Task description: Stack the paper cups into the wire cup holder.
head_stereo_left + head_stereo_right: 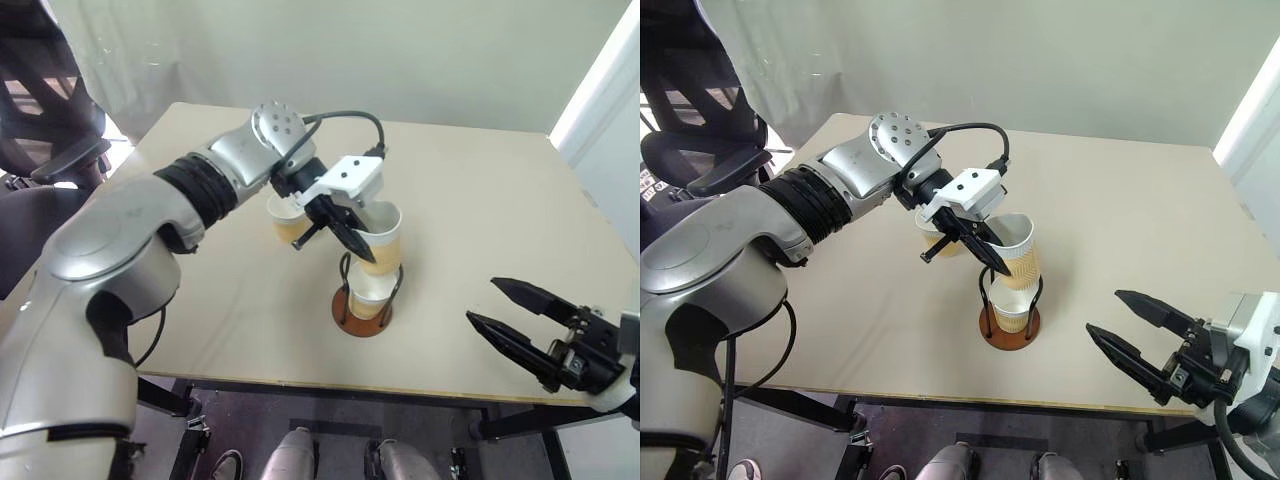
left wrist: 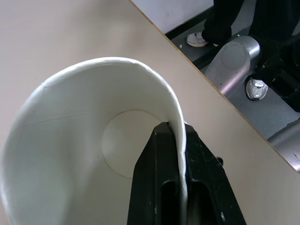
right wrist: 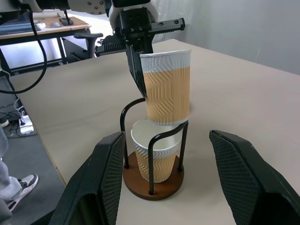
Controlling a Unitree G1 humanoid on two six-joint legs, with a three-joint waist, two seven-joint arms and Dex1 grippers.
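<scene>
Cup held: left gripper (image 3: 140,70) pinches rim of paper cup (image 3: 167,86).
Holder: wire cup holder (image 3: 152,180) sits right below, one cup inside.
Right gripper (image 1: 515,318): open, empty.

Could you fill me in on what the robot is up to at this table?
It is stacking paper cups. The left gripper pinches the rim of one cup and holds it just above the wire cup holder, where another cup already sits. A third cup stands on the table behind the left arm. The right gripper hangs open, off to the side, holding nothing.
</scene>
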